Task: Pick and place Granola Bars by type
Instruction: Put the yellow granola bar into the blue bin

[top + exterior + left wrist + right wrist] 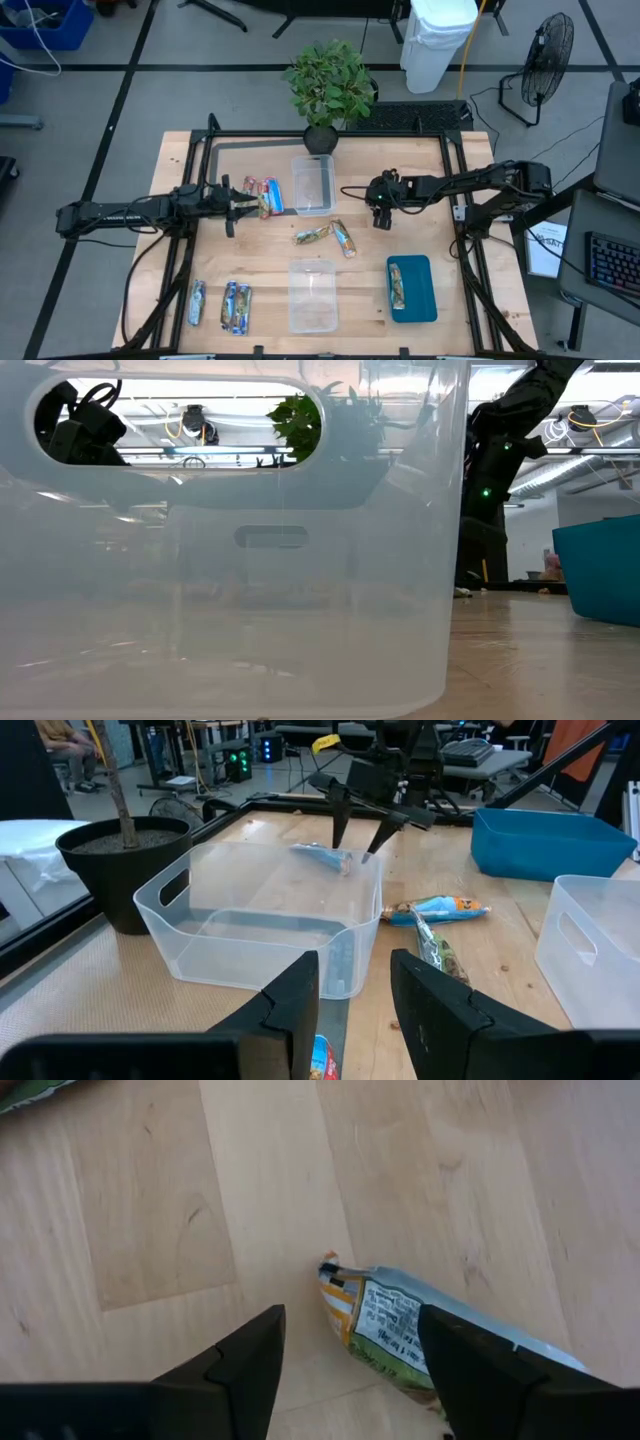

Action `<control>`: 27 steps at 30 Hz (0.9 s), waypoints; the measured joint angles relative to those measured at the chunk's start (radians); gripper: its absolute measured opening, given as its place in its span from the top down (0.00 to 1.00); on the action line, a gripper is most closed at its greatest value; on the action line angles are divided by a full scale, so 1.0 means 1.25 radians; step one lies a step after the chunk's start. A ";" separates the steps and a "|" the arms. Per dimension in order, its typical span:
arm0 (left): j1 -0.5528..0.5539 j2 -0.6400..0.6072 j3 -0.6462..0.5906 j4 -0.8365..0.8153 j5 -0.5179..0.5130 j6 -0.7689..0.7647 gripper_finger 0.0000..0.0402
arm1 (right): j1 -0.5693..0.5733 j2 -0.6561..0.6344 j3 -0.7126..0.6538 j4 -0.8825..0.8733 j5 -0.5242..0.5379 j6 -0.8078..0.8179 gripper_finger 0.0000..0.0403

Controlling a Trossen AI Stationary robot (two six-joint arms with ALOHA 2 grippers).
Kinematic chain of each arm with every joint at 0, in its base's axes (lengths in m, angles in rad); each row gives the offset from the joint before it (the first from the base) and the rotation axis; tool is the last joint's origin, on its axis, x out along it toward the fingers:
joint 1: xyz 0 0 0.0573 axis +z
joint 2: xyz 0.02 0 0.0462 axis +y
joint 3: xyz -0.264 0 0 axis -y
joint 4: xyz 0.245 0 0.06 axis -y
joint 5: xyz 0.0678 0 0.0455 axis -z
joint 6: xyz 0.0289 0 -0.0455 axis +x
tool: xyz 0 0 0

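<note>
Above: right end effector (381, 222) hovering over the table (470, 330) near the far clear tub (312, 184).
Its fingers are gaping wide, gripping nothing; granola bars (328, 236) are lying mid-table, one (396, 284) resting on the teal tray (422, 306). Left end effector (232, 204), open and empty, is waiting beside three bars (264, 194).

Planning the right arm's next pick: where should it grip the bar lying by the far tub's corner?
Across the narrow middle of the bar, from straight above: it lies flat and slanted on the table, so turn the open right tool square to its length.
</note>
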 joint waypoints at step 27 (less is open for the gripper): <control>0.000 0.000 0.000 0.000 0.000 0.000 0.67 | 0.000 0.000 0.000 -0.008 -0.005 -0.002 1.00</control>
